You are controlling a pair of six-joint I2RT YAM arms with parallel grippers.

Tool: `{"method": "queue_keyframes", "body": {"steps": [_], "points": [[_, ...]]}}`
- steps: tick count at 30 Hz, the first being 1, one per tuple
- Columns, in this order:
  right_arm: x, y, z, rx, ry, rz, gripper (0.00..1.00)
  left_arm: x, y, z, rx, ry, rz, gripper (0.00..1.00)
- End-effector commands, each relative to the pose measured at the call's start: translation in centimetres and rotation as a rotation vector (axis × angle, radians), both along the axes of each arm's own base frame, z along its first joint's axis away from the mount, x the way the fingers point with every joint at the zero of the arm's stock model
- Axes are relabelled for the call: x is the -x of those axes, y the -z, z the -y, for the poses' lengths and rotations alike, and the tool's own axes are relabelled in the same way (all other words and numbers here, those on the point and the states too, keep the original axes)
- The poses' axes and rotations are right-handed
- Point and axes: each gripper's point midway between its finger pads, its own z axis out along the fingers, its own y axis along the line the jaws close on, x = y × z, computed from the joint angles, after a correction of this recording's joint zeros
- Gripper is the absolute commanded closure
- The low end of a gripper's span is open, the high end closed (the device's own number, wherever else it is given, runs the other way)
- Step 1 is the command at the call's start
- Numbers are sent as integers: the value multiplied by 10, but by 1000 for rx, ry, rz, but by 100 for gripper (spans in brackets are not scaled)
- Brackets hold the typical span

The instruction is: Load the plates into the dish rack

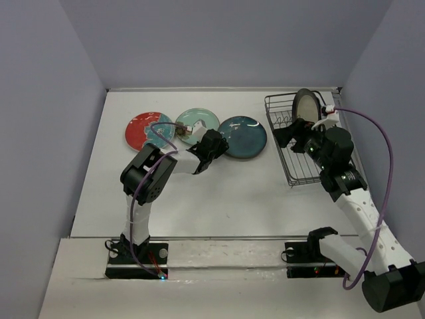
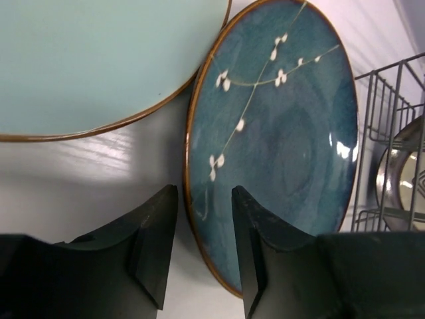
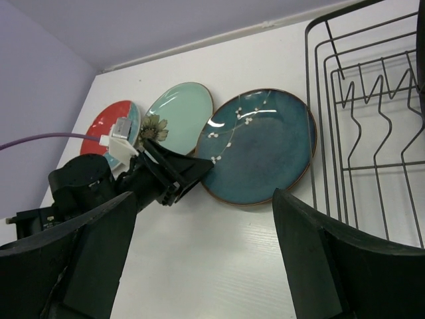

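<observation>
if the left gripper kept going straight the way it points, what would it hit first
Most likely the dark teal plate: its near rim sits between the open jaws of the left gripper. Depth is unclear; it may be touching.

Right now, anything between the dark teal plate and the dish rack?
Nothing: just a narrow strip of bare table between dark teal plate and dish rack, per right wrist view.

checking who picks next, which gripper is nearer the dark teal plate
left. left gripper straddles the rim of the dark teal plate; right gripper hangs over the dish rack
</observation>
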Motion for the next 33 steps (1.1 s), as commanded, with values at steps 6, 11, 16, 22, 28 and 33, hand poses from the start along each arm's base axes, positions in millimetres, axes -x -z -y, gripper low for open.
{"method": "queue_keyframes", "body": {"steps": [6,11,16,22,28,33], "points": [[0,-9,-19,-36,-88,45,12,-28,-11,6,91,-82,89,64],[2,-5,-18,-30,-88,31,12,-26,-6,-3,105,-116,94,94],[8,-9,-22,-30,-120,30,12,-13,-56,-22,131,-126,203,94],[8,-7,-40,-23,-233,-3,12,21,-121,-53,185,-125,334,95],[3,-1,-46,3,-260,-45,10,51,-174,-75,205,-99,438,95],[2,23,-58,-5,-329,-128,5,85,-217,-95,231,-54,537,94]]}}
